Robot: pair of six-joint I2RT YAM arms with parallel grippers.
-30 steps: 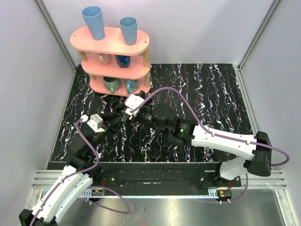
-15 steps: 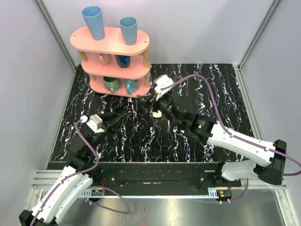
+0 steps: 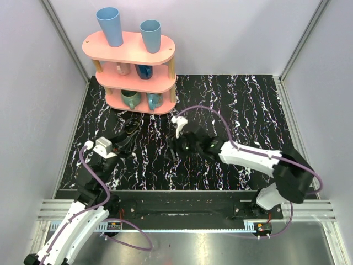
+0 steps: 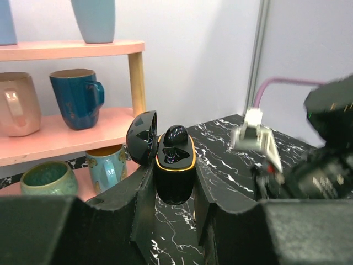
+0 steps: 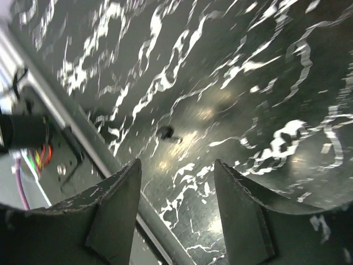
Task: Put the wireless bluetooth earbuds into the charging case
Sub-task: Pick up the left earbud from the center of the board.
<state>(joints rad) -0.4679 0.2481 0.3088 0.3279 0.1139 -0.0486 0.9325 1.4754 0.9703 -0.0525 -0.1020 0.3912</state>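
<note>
Gripping the charging case (image 4: 175,168) in the left pincer (image 4: 173,190), fingers clenched on its lower sides and holding it upright above the worktop (image 3: 248,110). Showing glossy black with an orange rim, lid (image 4: 142,137) hinged open towards the left. Carrying one dark, shiny earbud (image 4: 176,134) seated in the open top.

Facing a pink three-tier shelf rack (image 4: 113,118) just behind the case and crowding the far-left side. Holding, on the middle tier, a dark blue mug (image 4: 74,98) and a beige mug (image 4: 16,105). Holding, on the bottom tier, a light blue mug (image 4: 105,165) and a teal cup (image 4: 47,176). Bearing two tall blue cups (image 3: 109,26) (image 3: 150,35) on the top tier.

Sharing the right of the left wrist view with the right arm (image 4: 325,138), blurred, and its purple cable (image 4: 287,83).

Hanging the right pincer (image 5: 176,165) low over the worktop, jaws released and gaping, grasping nothing. Looking past them at a small dark lump (image 5: 165,132) lying on the marbled surface, too blurred to tell whether it is an earbud. Taking in a metal rail (image 5: 83,165) on the left of that view.

Sitting apart in the overhead view, left pincer near the foot of the rack, right pincer nearer mid-worktop.
</note>
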